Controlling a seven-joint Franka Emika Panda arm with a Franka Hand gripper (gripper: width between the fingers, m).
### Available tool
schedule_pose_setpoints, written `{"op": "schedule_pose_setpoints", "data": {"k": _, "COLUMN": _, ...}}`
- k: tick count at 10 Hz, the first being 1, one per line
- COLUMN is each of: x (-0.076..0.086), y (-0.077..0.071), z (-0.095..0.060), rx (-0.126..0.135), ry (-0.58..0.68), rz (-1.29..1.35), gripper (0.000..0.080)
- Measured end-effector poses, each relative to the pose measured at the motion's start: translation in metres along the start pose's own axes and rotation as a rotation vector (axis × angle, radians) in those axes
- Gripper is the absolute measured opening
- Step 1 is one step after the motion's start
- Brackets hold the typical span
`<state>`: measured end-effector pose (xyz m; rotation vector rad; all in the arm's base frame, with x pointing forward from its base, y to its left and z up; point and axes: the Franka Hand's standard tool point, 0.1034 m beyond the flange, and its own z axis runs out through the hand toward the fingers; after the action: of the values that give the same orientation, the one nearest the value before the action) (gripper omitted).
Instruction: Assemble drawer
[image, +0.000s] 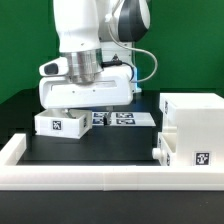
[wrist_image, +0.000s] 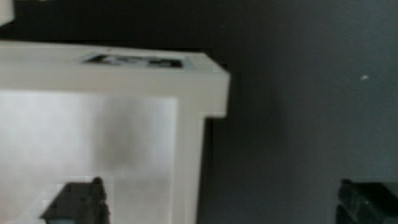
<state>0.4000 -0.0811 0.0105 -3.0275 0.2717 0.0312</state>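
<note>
A small white box tray (image: 58, 123) with a black-and-white tag lies on the black table at the exterior view's left. It fills much of the wrist view (wrist_image: 107, 110), tag on top. My gripper (image: 82, 106) straddles one of its walls, open. In the wrist view the gripper (wrist_image: 217, 205) is open wide: one fingertip (wrist_image: 73, 203) stands inside the white tray, the other (wrist_image: 366, 203) over bare black table. The large cube-shaped housing (image: 195, 125) stands at the exterior view's right, with a smaller tagged white part (image: 160, 149) against its near left side.
The marker board (image: 118, 118) lies flat behind the tray, between it and the housing. A long low white rail (image: 90, 180) edges the table along the front. Black table (image: 100, 145) shows between tray, housing and rail.
</note>
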Motion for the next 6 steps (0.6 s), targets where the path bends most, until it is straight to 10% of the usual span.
{"op": "schedule_pose_setpoints", "data": {"k": 4, "x": -0.013, "y": 0.003, "z": 0.006, "rx": -0.002, "ry": -0.016, "rz": 0.0, "gripper": 0.0649}}
{"op": "schedule_pose_setpoints", "data": {"k": 6, "x": -0.015, "y": 0.006, "z": 0.006, "rx": -0.001, "ry": -0.018, "rz": -0.011, "gripper": 0.0519}}
